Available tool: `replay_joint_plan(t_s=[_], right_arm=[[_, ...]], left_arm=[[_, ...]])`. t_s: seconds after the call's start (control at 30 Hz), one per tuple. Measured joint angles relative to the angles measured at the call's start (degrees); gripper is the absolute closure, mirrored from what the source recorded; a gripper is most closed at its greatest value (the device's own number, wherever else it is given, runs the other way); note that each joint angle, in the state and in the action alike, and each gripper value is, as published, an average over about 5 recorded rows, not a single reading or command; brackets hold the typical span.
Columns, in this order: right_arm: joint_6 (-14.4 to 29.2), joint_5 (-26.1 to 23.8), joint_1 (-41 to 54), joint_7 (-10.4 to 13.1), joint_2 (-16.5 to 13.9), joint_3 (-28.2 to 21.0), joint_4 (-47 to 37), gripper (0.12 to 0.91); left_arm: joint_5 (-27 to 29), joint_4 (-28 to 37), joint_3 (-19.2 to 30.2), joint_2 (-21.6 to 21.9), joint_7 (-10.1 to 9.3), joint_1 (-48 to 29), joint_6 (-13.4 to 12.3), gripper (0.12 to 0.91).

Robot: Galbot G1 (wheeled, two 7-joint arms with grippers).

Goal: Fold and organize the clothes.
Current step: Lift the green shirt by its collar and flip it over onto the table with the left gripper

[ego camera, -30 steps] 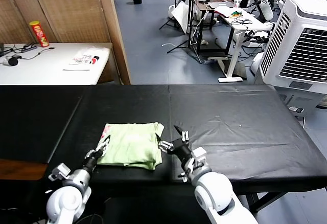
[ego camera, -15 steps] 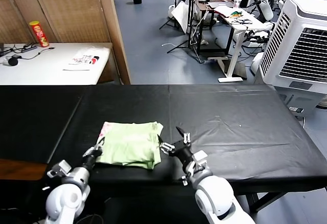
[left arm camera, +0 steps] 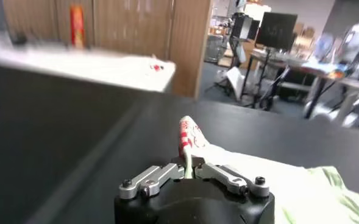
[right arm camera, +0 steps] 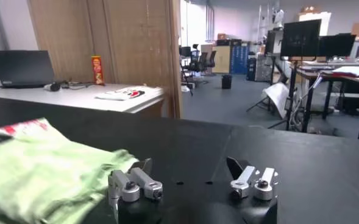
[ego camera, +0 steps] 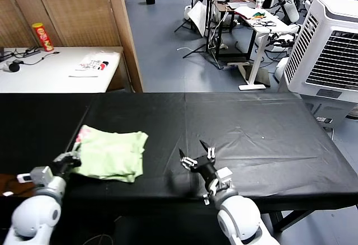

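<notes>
Green T-shirt [ego camera: 111, 155] pinched by left hand [ego camera: 68, 160]; right hand [ego camera: 196, 156] spread.

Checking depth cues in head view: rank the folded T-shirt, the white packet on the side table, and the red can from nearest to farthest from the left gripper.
1. T-shirt: pinched at its edge by the left gripper, on the black table.
2. White packet: on the white side table beyond, right part.
3. Red can: far back on that side table, by the woven screen.
</notes>
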Motion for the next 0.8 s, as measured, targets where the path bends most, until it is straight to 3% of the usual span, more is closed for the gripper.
replay_joint_plan(t_s=[0.27, 0.43, 0.6, 0.8], right_arm=[[-0.12, 0.0, 0.26, 0.03, 0.37, 0.07, -0.01, 0.227], [-0.06, 0.02, -0.2, -0.01, 0.45, 0.16, -0.13, 0.227], [-0.05, -0.03, -1.17, -0.06, 0.29, 0.53, 0.27, 0.227], [-0.65, 1.03, -2.62, -0.12, -0.3, 1.86, 1.56, 0.227]], left_arm=[[10.27, -3.71, -5.74, 7.81, 0.09, 2.1, -0.41, 0.868], [17.01, -8.34, -6.23, 8.88, -0.07, 2.77, -0.12, 0.868], [20.41, -11.63, -1.45, 6.04, -0.86, 2.63, -0.12, 0.868], [23.93, -11.1, 9.96, -0.73, -2.96, 0.77, 0.94, 0.868]])
